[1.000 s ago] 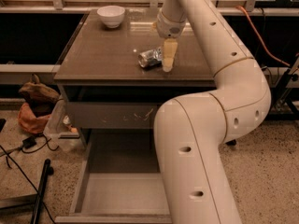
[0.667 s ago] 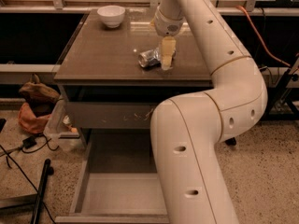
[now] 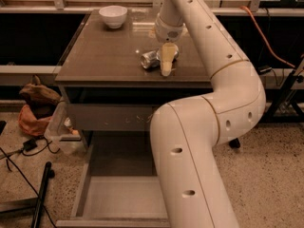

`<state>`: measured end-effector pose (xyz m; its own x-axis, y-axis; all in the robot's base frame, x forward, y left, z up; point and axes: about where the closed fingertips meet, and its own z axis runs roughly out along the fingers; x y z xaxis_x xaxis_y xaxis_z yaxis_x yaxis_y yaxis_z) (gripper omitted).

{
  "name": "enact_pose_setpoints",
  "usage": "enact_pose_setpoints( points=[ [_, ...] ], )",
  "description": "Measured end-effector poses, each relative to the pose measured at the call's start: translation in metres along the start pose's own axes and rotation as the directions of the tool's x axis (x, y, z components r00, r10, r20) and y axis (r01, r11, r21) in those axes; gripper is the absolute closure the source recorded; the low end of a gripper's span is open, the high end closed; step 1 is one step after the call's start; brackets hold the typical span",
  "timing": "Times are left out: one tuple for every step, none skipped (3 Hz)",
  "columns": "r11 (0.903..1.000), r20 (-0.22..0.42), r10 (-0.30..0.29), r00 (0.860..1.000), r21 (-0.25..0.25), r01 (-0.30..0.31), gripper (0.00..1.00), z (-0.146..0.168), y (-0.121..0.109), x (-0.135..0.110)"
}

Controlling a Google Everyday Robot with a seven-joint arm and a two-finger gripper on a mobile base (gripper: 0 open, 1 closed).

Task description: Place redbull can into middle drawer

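Note:
The redbull can (image 3: 151, 59) is a shiny silver can lying on its side on the brown table top (image 3: 104, 56), near the right front. My gripper (image 3: 165, 64) points down over the can's right end, its pale finger in front of the can and hiding part of it. The middle drawer (image 3: 121, 194) is pulled out low in front of the table, wide and shallow with a flat grey-brown floor; my arm covers its right side.
A white bowl (image 3: 113, 16) stands at the back left of the table top. A closed drawer front with pale scratches (image 3: 114, 118) is under the top. A brown bag (image 3: 35, 106), cables and a dark pole (image 3: 40, 198) lie on the floor at left.
The arm has shifted slightly to the left over the can. The can stays lying on the table.

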<state>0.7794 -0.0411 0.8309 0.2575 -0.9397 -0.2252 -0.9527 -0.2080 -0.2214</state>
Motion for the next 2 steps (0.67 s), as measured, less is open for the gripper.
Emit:
enact_pose_setpoints(
  points=[
    [0.9994, 0.006, 0.0, 1.0, 0.034, 0.0, 0.17, 0.0041, -0.0102, -0.0018],
    [0.9984, 0.011, -0.001, 1.0, 0.056, 0.0, 0.4, 0.0085, -0.0175, -0.0033]
  ],
)
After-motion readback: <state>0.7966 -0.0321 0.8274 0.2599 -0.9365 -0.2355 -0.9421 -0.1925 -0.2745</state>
